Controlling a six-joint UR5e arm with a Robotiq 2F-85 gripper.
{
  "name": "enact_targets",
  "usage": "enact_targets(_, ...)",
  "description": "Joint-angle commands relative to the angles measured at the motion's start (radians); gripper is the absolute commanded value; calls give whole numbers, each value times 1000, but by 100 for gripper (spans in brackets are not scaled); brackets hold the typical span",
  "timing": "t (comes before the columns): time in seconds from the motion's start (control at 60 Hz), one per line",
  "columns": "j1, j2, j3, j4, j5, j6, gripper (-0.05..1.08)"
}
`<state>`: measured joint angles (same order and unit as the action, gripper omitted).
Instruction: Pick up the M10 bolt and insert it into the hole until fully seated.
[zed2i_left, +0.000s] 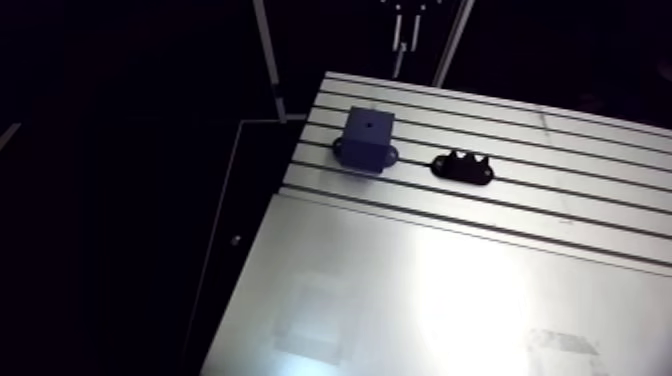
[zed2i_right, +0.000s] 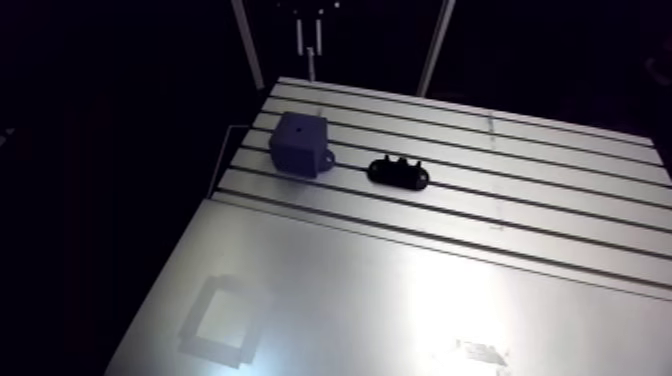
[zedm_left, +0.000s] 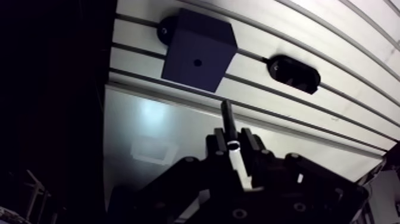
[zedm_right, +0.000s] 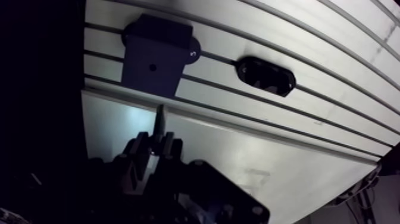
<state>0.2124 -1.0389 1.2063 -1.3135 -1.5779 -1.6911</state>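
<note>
Your widest thing is the slotted table (zed2i_left: 560, 190). A smooth plate (zed2i_left: 400, 290) lies over its near part, and you can see the full spread of both only in the arm view. On the slotted part stands the dark block (zed2i_left: 368, 135), fixed by flanges at its base. Just beside it, a little apart, sits a low black holder (zed2i_left: 463, 168) with a notched top. The notches read clearly from the arm view, while the wrist view shows only a dark oval.

Only the wrist view gives you the gripper (zedm_left: 234, 143) up close. Its two fingers are pinched on the M10 bolt (zedm_left: 227, 116), which juts out ahead from between them. The bolt hangs over the smooth plate, close to the seam where the slots begin. Its free end points toward the block but stops short of the near face, touching nothing.

The hole (zedm_left: 197, 62) is a small dark dot in the middle of the block's top face. It lies ahead of the bolt's end and clear of it.
</note>
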Motion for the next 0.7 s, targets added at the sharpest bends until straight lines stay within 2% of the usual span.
enact_targets(0.017,15,24,-3,1,-3,0,108)
enact_targets(0.233,36,43,-3,0,-4,1,108)
enact_targets(0.7,44,64,-4,3,-3,1,108)
